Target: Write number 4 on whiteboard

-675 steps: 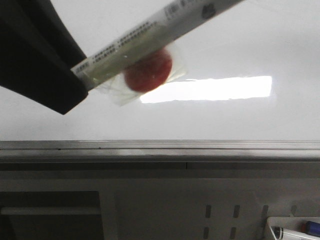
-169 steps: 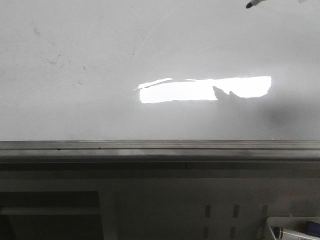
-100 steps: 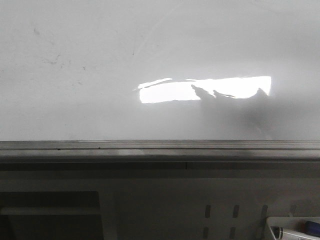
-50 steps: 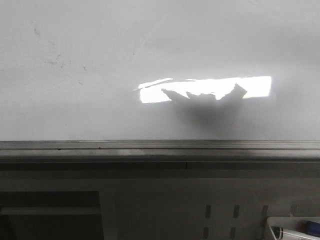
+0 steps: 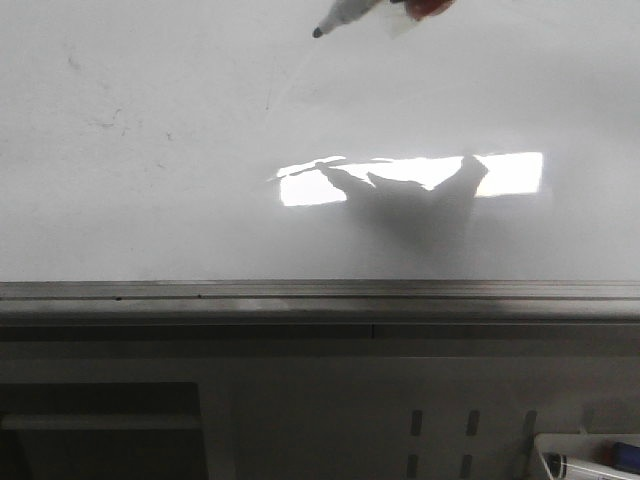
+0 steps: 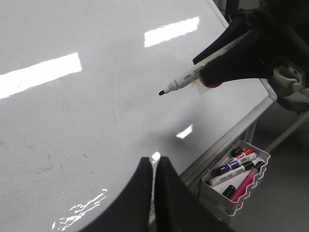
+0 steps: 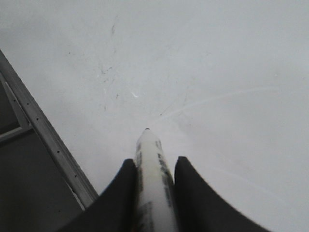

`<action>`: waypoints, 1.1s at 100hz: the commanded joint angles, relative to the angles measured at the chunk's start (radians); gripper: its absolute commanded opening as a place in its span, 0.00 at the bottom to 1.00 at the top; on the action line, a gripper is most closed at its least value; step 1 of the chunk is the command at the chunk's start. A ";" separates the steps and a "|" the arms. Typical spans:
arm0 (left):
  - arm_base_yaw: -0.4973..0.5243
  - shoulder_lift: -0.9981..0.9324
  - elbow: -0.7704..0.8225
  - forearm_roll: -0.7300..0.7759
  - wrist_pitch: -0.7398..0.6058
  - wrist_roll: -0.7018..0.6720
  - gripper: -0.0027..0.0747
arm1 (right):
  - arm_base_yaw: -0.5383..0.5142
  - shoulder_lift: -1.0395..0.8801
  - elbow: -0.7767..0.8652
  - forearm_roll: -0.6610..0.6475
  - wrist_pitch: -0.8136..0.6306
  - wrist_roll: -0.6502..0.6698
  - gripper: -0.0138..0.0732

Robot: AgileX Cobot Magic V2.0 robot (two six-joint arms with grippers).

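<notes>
The whiteboard [image 5: 150, 150] is glossy white with faint grey smudges and a bright light reflection; no drawn 4 shows on it. My right gripper [image 7: 152, 166] is shut on a white marker [image 7: 153, 188] with a black tip. The marker tip [image 5: 318, 32] enters the front view at the top, held just off the board. The left wrist view shows the marker [image 6: 186, 79] in the right gripper [image 6: 212, 63] above the whiteboard [image 6: 72, 121]. My left gripper [image 6: 154, 162] is shut and empty, over the board's lower edge.
A grey metal rail [image 5: 320, 292] runs along the board's lower edge. A white tray [image 6: 236, 176] with several markers hangs below the rail at the right, partly seen in the front view [image 5: 585, 460]. The marker's shadow [image 5: 420, 205] falls across the light reflection.
The marker left the front view and has come back in at the top, further left. Its shadow on the board has shifted left and grown.
</notes>
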 commanded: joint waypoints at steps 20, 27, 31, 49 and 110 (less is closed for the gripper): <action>0.003 0.005 -0.025 -0.081 -0.012 0.001 0.01 | -0.017 -0.009 -0.035 -0.061 -0.100 -0.002 0.11; 0.003 0.005 -0.025 -0.096 -0.012 0.001 0.01 | -0.043 -0.009 -0.039 -0.061 -0.105 -0.002 0.11; 0.003 0.005 -0.025 -0.098 -0.012 0.001 0.01 | -0.057 -0.005 -0.047 -0.061 -0.097 -0.002 0.11; 0.003 0.005 -0.025 -0.098 -0.012 0.001 0.01 | -0.087 0.041 -0.102 -0.061 -0.031 -0.002 0.11; 0.003 0.005 -0.025 -0.098 0.035 0.001 0.01 | -0.101 0.111 -0.114 -0.061 -0.063 -0.002 0.11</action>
